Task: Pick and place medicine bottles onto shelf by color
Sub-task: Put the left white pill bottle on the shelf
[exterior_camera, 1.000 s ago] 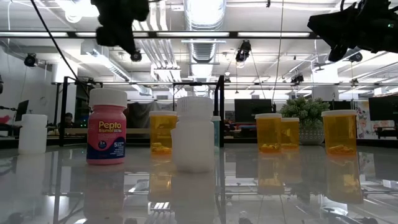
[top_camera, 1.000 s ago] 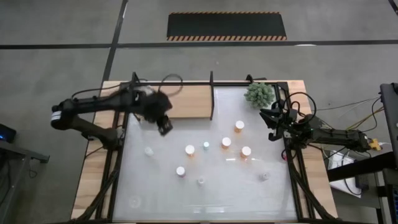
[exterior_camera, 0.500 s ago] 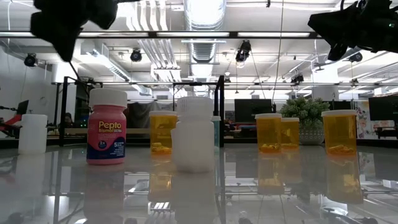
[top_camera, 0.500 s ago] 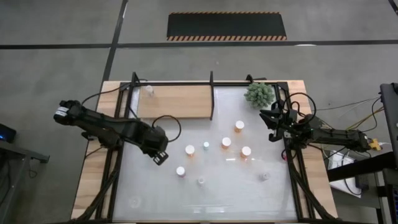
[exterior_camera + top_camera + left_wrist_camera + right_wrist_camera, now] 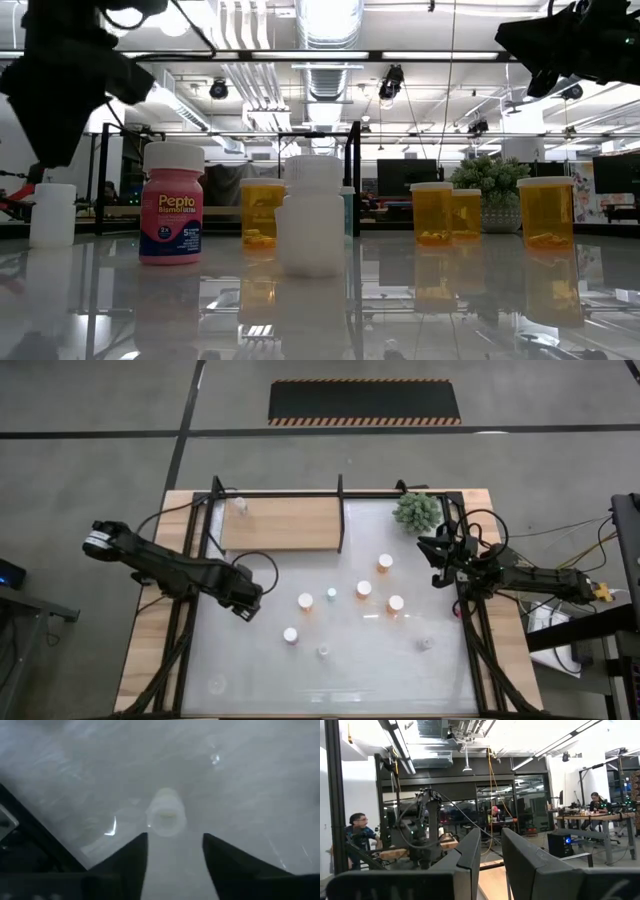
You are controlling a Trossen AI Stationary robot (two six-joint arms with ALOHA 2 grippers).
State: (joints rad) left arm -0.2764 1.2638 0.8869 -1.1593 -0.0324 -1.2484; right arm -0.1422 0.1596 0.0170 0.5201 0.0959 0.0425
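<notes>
My left gripper hangs open above a small white medicine bottle that stands upright on the white table; the bottle shows just past the gap between its fingertips, untouched. One pale bottle stands at the far left end of the wooden shelf. Orange bottles, a pink one and white ones stand about the table's middle. My right gripper waits at the right edge, a narrow gap between its fingers, holding nothing.
A spiky green plant stands at the far right corner. Black frame bars edge the shelf and the table's sides. A small teal bottle and another white one stand among the rest.
My left gripper has gone from beside the shelf toward the table's near edge, then a little toward the left edge, and has come down over the white bottle. The bottles have not moved.
</notes>
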